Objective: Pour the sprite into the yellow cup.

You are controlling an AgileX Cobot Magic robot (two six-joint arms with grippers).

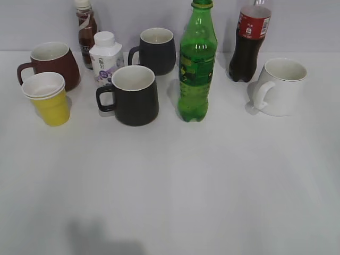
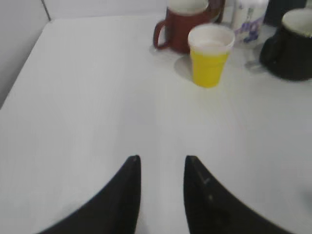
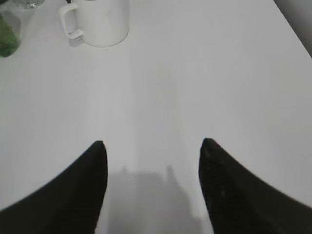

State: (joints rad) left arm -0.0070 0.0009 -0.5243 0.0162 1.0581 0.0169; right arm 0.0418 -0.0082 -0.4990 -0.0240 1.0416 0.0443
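The sprite [image 1: 197, 64] stands upright and capped on the white table [image 1: 212, 180]. Relative to the sprite: the yellow cup [image 1: 48, 99] stands well apart to its left, just in front of the brown-red mug [image 1: 51, 62]; a black mug [image 1: 132, 94] stands between cup and bottle; the cola bottle [image 1: 249, 42] stands behind to its right. The left gripper [image 2: 162, 168] is slightly parted and holds nothing. The right gripper [image 3: 152, 151] is spread wide and holds nothing.

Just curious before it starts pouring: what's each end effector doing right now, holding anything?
Left end effector: open, narrow gap, holding nothing.
Right end effector: open wide, holding nothing.
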